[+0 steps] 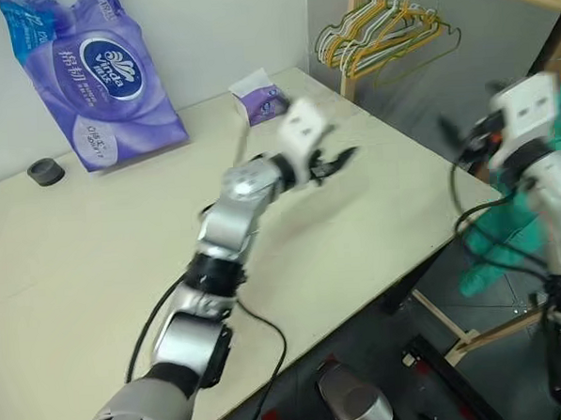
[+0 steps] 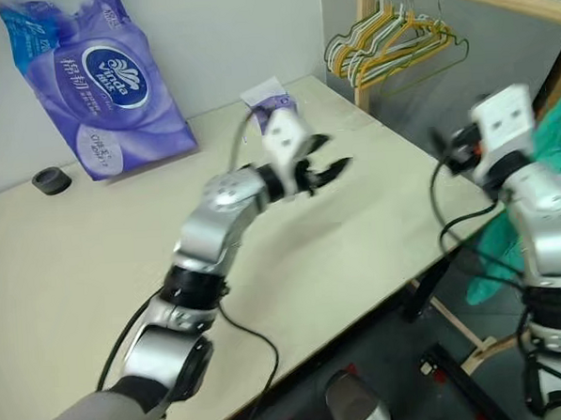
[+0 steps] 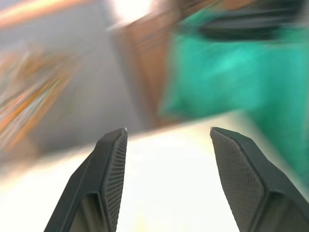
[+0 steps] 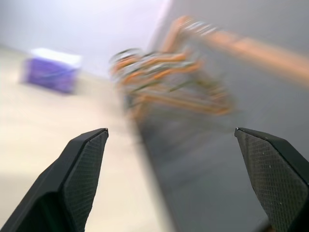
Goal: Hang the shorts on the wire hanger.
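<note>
Beyond the beige counter's (image 1: 375,214) three-o'clock edge, teal-green fabric shorts (image 1: 494,246) hang lengthwise beside the right hand (image 2: 444,150), nearer than the left hand (image 1: 339,162); both hands gape, empty.

Both tools (image 3: 166,140) (image 4: 171,140) gape — empty.

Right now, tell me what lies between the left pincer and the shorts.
Bare tabletop, then the table's edge and open air. The right arm's black cable hangs just before the shorts. The left pincer is open and holds nothing, seen from the head.
</note>
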`<state>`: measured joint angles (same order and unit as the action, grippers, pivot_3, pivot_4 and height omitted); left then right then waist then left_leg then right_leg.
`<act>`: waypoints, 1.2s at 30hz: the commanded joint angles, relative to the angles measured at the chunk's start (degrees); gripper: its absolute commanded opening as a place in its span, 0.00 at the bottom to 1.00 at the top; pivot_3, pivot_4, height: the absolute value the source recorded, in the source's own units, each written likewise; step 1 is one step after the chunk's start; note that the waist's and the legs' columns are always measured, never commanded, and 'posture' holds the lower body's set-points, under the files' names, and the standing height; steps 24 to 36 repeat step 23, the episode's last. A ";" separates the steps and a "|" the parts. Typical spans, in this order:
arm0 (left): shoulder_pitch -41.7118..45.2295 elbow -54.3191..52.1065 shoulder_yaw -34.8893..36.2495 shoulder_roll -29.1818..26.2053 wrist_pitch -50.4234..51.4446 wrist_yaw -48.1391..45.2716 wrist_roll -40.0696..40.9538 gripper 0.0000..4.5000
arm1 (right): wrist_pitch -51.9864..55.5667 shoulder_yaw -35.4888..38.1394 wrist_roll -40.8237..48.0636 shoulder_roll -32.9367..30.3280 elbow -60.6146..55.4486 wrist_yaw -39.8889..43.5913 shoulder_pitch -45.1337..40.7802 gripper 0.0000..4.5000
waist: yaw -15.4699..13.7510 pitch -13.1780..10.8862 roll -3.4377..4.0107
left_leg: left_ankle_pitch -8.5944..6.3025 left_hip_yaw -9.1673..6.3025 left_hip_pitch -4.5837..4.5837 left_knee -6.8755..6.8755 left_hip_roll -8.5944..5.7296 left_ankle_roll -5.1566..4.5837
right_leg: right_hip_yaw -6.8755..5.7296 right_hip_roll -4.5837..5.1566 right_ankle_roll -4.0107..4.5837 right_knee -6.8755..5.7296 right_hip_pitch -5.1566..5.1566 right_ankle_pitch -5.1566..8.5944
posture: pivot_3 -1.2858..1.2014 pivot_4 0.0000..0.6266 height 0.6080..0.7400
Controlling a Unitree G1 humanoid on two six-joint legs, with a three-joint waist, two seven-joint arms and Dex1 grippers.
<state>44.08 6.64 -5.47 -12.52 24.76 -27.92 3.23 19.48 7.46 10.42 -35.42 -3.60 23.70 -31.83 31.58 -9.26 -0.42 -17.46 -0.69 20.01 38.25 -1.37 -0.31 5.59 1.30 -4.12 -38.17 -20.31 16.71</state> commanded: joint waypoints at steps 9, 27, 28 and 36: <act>-31.58 -31.72 17.02 2.39 16.16 29.01 -10.98 0.64 | -11.69 -10.16 2.02 20.56 11.87 7.20 -0.03 0.99 | -11.25 0.87 -0.62 | 0.06 -0.64 1.34 0.77 0.06 0.10 | -0.40 0.02 0.08 -0.93 -1.49 -0.04 | 0.44 0.12 1.00; -38.55 -32.25 23.05 6.82 11.20 31.52 -6.49 0.64 | -19.75 -11.86 -0.54 26.69 27.30 8.02 -2.52 0.99 | -23.87 2.00 -0.96 | 0.27 -0.88 1.84 0.98 -0.01 0.36 | -0.65 0.03 0.59 -0.89 -1.94 -0.36 | 0.49 0.12 1.00; -38.55 -32.25 23.05 6.82 11.20 31.52 -6.49 0.64 | -19.75 -11.86 -0.54 26.69 27.30 8.02 -2.52 0.99 | -23.87 2.00 -0.96 | 0.27 -0.88 1.84 0.98 -0.01 0.36 | -0.65 0.03 0.59 -0.89 -1.94 -0.36 | 0.49 0.12 1.00; -38.55 -32.25 23.05 6.82 11.20 31.52 -6.49 0.64 | -19.75 -11.86 -0.54 26.69 27.30 8.02 -2.52 0.99 | -23.87 2.00 -0.96 | 0.27 -0.88 1.84 0.98 -0.01 0.36 | -0.65 0.03 0.59 -0.89 -1.94 -0.36 | 0.49 0.12 1.00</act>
